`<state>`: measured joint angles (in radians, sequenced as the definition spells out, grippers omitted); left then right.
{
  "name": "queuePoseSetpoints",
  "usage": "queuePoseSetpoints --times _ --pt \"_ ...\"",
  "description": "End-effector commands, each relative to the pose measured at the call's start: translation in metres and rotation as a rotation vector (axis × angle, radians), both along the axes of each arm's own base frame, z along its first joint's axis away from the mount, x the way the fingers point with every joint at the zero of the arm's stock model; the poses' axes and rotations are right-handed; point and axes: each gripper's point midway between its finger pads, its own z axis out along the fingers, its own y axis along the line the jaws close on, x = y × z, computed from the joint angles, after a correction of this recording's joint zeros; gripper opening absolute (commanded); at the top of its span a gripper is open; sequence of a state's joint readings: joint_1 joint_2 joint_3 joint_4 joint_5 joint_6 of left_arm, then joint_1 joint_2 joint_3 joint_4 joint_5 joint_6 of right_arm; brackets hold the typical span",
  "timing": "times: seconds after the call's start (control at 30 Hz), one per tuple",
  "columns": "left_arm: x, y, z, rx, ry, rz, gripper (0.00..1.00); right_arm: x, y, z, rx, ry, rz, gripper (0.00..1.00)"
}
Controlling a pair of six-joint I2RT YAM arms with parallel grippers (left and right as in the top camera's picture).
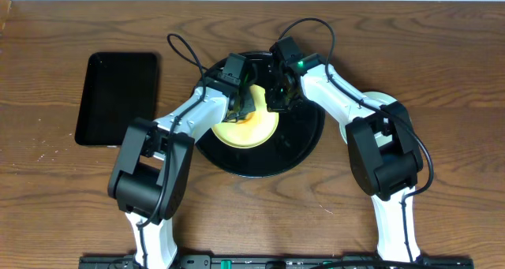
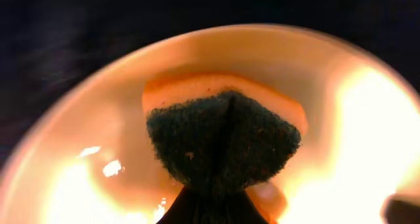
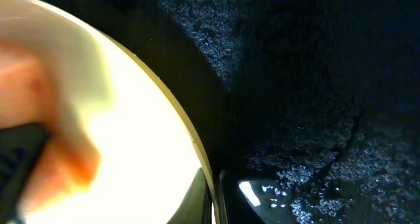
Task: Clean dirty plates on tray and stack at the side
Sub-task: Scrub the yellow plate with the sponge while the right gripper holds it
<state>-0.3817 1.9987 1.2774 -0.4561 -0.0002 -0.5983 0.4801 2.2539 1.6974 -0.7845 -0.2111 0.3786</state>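
So the wooden table (image 1: 55,222) is only partly taken up by the round black tray (image 1: 304,147) in the middle. The yellow plate (image 1: 256,131) is sat a bit left of the tray's centre, with bare tray left over toward the right and near rim. The plate is pinched at its far-right rim by the right gripper (image 3: 213,199), clamped tight, so it looks pinned for scrubbing. The sponge (image 2: 223,129) is squeezed in the left gripper (image 1: 239,103) and pressed down on the plate's middle, straight ahead of the fingers, long side lying across the wrist view. Open room for strokes is probably only found toward the plate's near-left rim, away from the right gripper.
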Motion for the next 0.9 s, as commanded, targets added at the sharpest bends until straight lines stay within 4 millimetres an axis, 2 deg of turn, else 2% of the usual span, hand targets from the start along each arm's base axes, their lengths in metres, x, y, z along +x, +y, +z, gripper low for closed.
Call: queuePoseSetpoints --times 0.0,0.07,0.2,0.3,0.37,0.47,0.53,0.6,0.73,0.87 --pt "-0.037 0.041 -0.032 0.13 0.16 0.056 0.07 -0.012 -0.012 -0.027 -0.075 0.041 -0.009 0.01" --pt "-0.054 0.023 -0.029 0.021 0.238 0.031 0.08 -0.012 -0.012 -0.027 -0.075 0.042 -0.01 0.01" --pt "-0.079 -0.024 -0.009 -0.262 0.361 -0.028 0.07 -0.012 -0.012 -0.027 -0.075 0.042 -0.009 0.01" --pt "-0.078 -0.049 0.004 -0.41 0.363 -0.068 0.08 -0.012 -0.012 -0.027 -0.075 0.042 -0.009 0.01" --pt "-0.07 -0.062 0.011 -0.486 0.33 -0.099 0.08 -0.012 -0.013 -0.027 -0.075 0.043 -0.009 0.01" --pt "-0.052 -0.068 0.015 -0.508 0.249 -0.123 0.07 -0.013 -0.013 -0.027 -0.077 0.045 -0.009 0.01" --pt "-0.038 -0.063 0.013 -0.463 0.181 -0.116 0.07 -0.013 -0.013 -0.027 -0.077 0.046 -0.009 0.01" --pt "-0.023 -0.05 0.008 -0.373 0.115 -0.088 0.07 -0.013 -0.013 -0.027 -0.077 0.046 -0.009 0.01" --pt "0.001 0.0 -0.001 -0.097 -0.003 0.017 0.07 -0.013 -0.013 -0.027 -0.076 0.044 -0.009 0.01" --pt "0.005 0.046 -0.001 0.143 -0.047 0.097 0.07 -0.012 -0.013 -0.027 -0.075 0.042 -0.009 0.01"
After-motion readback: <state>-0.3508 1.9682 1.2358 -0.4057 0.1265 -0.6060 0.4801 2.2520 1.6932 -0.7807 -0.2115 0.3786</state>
